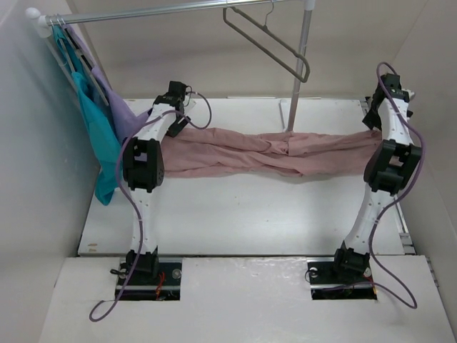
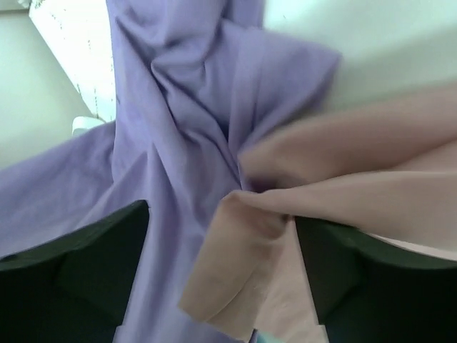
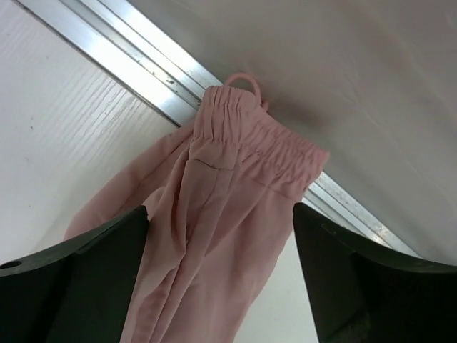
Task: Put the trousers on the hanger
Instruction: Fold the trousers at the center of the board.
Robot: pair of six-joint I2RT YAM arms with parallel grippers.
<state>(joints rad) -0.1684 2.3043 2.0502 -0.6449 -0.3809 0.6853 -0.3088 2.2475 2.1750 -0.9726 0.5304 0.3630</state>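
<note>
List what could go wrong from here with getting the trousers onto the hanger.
1. The leg ends of the trousers lie against the lilac garment. The left fingers, open over both, may pinch purple fabric on closing.
2. The waistband sits at the table's metal edge strip, so it may slide off or snag.
3. The hanger dangles by its hook from the rod, so pushing fabric through could swing or unhook it.

The white surface (image 1: pixel 235 221) carries the trousers (image 1: pixel 235 153), stretched in a long band just in front of the rack pole (image 1: pixel 301 71). Their waistband lies well right of the pole at the surface's metal edge rail (image 3: pixel 136 78). The leg ends lie left of it, touching the lilac garment (image 1: pixel 125 114).
</note>
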